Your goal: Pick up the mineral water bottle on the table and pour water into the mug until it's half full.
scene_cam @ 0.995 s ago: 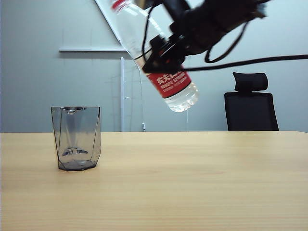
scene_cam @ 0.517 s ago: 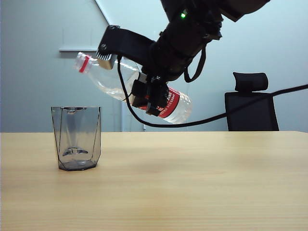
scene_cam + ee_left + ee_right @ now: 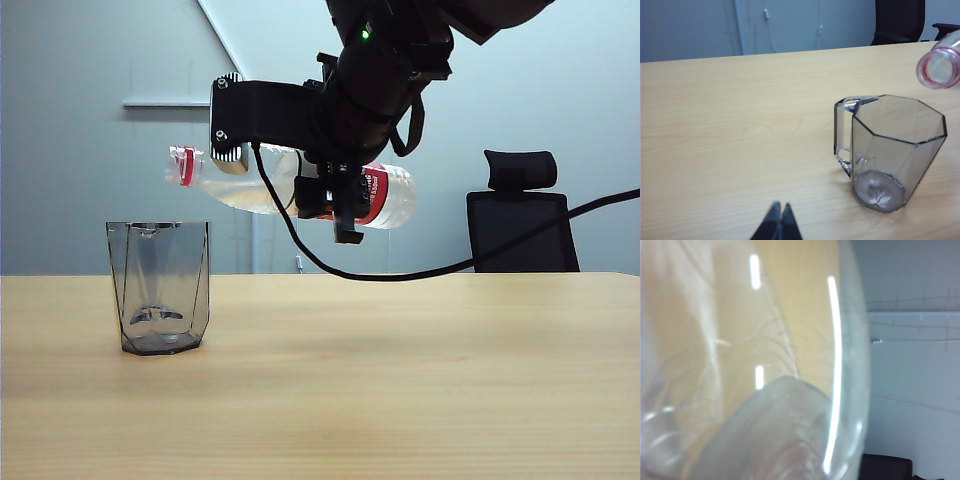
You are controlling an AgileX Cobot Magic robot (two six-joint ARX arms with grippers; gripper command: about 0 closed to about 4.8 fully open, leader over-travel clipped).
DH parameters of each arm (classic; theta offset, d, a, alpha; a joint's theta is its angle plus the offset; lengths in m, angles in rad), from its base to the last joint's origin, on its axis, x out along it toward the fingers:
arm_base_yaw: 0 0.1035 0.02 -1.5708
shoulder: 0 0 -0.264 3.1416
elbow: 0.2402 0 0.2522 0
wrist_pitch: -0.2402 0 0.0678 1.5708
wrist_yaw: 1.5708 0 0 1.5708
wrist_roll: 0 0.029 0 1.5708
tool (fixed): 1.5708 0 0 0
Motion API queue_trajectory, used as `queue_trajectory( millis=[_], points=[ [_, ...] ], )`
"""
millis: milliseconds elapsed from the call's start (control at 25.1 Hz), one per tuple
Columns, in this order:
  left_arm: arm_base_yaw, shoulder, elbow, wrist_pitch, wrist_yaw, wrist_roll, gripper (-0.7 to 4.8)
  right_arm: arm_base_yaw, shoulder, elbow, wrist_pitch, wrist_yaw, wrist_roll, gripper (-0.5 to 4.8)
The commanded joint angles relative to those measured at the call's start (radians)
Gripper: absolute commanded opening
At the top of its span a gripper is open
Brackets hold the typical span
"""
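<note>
The mineral water bottle [image 3: 240, 185] lies about level in the air, its label end [image 3: 385, 195] to the right and its red-ringed open mouth [image 3: 182, 166] to the left. My right gripper [image 3: 340, 205] is shut on its middle. The mouth hangs a little above the smoky-grey faceted mug [image 3: 158, 287], which stands upright on the table [image 3: 400, 380]. In the left wrist view the mug [image 3: 892, 150] shows a handle, with the bottle's mouth [image 3: 940, 67] beside its rim. No water shows in the mug. My left gripper [image 3: 779, 209] is shut, low over bare wood short of the mug. The bottle [image 3: 750, 365] fills the right wrist view, hiding the fingers.
A black cable [image 3: 470, 262] droops from the right arm to just above the table's far edge. Behind the table stand a black office chair [image 3: 520, 220] and a grey wall. Bare wood stretches to the right of the mug.
The right arm has come down and leftward while rolling its wrist. The bottle went from steeply tilted, neck up, to lying level with its mouth over the mug.
</note>
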Motion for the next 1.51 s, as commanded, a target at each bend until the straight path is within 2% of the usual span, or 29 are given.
queue_trajectory(
  millis=[40, 239, 438, 875, 1512],
  points=[
    [0.0, 0.0, 0.002, 0.01, 0.001, -0.003, -0.02, 0.003, -0.01, 0.013, 0.065, 0.029, -0.03, 2.41],
    [0.0, 0.0, 0.002, 0.01, 0.002, -0.003, -0.02, 0.003, -0.01, 0.013, 0.077, 0.059, -0.049, 2.41],
    [-0.001, 0.0, 0.002, 0.01, 0.002, -0.003, -0.02, 0.003, -0.01, 0.013, 0.082, 0.076, -0.118, 2.41],
    [-0.069, 0.0, 0.002, 0.01, 0.002, -0.003, -0.02, 0.004, -0.01, 0.013, 0.11, 0.094, -0.145, 2.41],
    [-0.069, 0.0, 0.002, 0.01, 0.001, -0.003, -0.02, 0.001, -0.01, 0.013, 0.111, 0.098, -0.146, 2.41]
  ],
)
